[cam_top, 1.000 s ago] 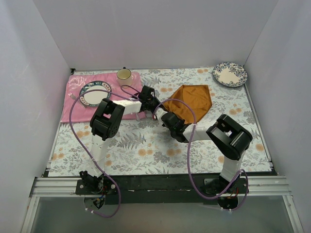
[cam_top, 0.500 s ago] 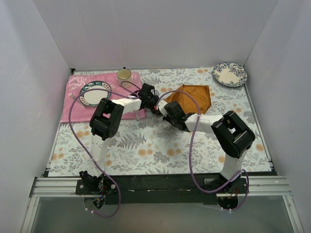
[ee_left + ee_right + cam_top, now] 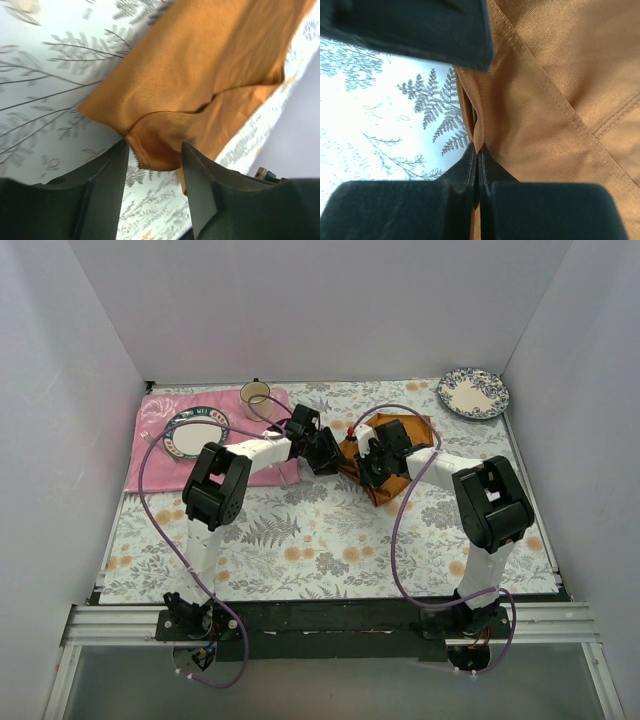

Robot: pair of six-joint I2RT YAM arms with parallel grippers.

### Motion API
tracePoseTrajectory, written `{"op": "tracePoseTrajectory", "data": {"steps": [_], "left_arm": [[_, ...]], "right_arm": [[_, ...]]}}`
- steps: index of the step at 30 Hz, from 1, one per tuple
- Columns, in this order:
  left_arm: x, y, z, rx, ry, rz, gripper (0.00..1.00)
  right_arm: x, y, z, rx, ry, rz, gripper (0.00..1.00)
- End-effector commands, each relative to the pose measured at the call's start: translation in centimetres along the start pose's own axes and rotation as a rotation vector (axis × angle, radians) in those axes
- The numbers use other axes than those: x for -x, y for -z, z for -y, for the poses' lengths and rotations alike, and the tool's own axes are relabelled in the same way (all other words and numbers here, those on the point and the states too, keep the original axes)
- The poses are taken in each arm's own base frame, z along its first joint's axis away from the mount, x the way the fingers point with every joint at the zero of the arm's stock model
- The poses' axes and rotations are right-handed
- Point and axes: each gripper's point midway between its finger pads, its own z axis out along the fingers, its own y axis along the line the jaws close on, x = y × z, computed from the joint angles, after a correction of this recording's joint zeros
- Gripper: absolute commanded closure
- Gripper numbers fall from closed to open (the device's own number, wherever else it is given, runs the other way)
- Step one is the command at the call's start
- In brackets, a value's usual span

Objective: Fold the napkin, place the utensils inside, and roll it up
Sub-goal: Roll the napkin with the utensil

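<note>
- Napkin [image 3: 545, 100] hem pinched flat in my right gripper [image 3: 478, 156], fingers fully closed on it.
- My left gripper [image 3: 152, 150]: jaws apart, napkin corner between them, not clamped.
- Napkin lies rumpled mid-table on floral tablecloth [image 3: 300, 530].

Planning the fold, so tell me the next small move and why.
Probably carry the right gripper, shut on the hem of the rust-orange shiny cloth napkin, across the cloth to lay the fold. The left gripper stands open, the napkin's corner lying between its parted jaws, so only the right holds it.
</note>
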Motion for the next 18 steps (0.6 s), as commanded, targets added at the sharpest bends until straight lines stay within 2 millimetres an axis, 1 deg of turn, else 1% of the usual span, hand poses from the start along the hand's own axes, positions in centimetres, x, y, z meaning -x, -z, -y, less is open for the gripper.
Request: {"op": "tracePoseTrajectory", "data": {"steps": [1,3,5,6,7,8,9,10,12,13,14,16,17,18], "left_arm": [[1.9,4.2,1.8,0.014,-0.084,0.114,0.52],[2.0,5.1,1.8,0.016,-0.094,0.140,0.47],[2.2,5.7,2.0,0.006,-0.110,0.162,0.43],[2.1,6.3,2.1,0.001,-0.118,0.176,0.40],[2.1,6.4,2.2,-0.010,-0.127,0.185,0.39],[2.1,6.7,2.3,-0.014,-0.134,0.194,0.37],[1.8,6.8,2.0,-0.011,-0.132,0.189,0.35],[1.7,7.1,2.3,-0.022,-0.134,0.189,0.35],[1.1,7.1,2.2,-0.028,-0.130,0.170,0.33],[0.6,7.0,2.4,-0.045,-0.129,0.157,0.33],[0.0,6.8,2.5,-0.054,-0.122,0.143,0.33],[-0.4,6.5,3.0,-0.076,-0.112,0.127,0.31],[-1.1,5.6,2.8,-0.076,-0.087,0.092,0.29],[-1.1,5.4,2.7,-0.073,-0.069,0.085,0.23]], "right_arm": [[1.2,0.4,-1.1,0.148,-0.112,0.040,0.99],[1.5,0.6,-1.2,0.180,-0.157,0.056,0.99],[1.4,0.5,-0.5,0.190,-0.202,0.059,0.99],[1.7,0.7,-0.9,0.221,-0.229,0.066,0.99],[1.5,0.6,-0.4,0.225,-0.257,0.066,0.99],[1.7,0.7,-0.6,0.252,-0.271,0.078,0.99],[1.8,0.7,-0.5,0.261,-0.289,0.085,0.99],[1.7,0.8,-0.1,0.268,-0.328,0.088,0.99],[2.0,0.8,0.0,0.300,-0.346,0.105,0.99],[1.8,0.6,0.4,0.308,-0.395,0.099,0.99],[1.7,0.6,0.2,0.330,-0.412,0.099,0.99],[1.5,0.4,0.9,0.341,-0.444,0.104,0.99],[1.6,0.6,0.8,0.358,-0.468,0.110,0.99],[1.6,0.6,1.1,0.356,-0.474,0.120,0.99]]}}
